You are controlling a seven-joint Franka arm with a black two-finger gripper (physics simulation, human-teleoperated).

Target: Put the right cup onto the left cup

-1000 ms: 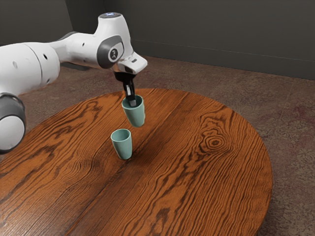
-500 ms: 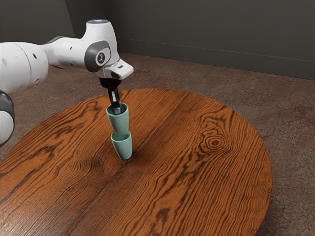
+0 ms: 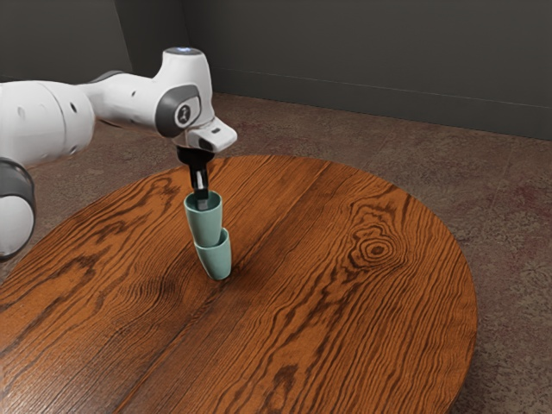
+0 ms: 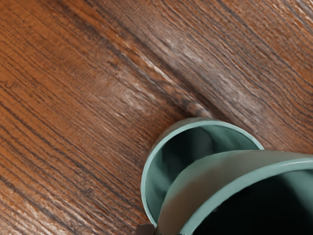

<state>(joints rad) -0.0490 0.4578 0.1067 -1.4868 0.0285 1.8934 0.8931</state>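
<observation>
Upper cup [image 3: 205,222] partly in lower cup [image 3: 217,261], lower cup on table [image 3: 328,310]

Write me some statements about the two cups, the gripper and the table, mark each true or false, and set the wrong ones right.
1. The gripper is shut on the upper cup near its rim. True.
2. The lower cup stands on the wooden table. True.
3. The upper cup is sunk all the way into the lower cup. False: much of it stands out above the lower cup's rim.
4. The two cups are of different colors. False: both are the same pale green.
5. The lower cup's mouth faces down. False: it faces up.
</observation>
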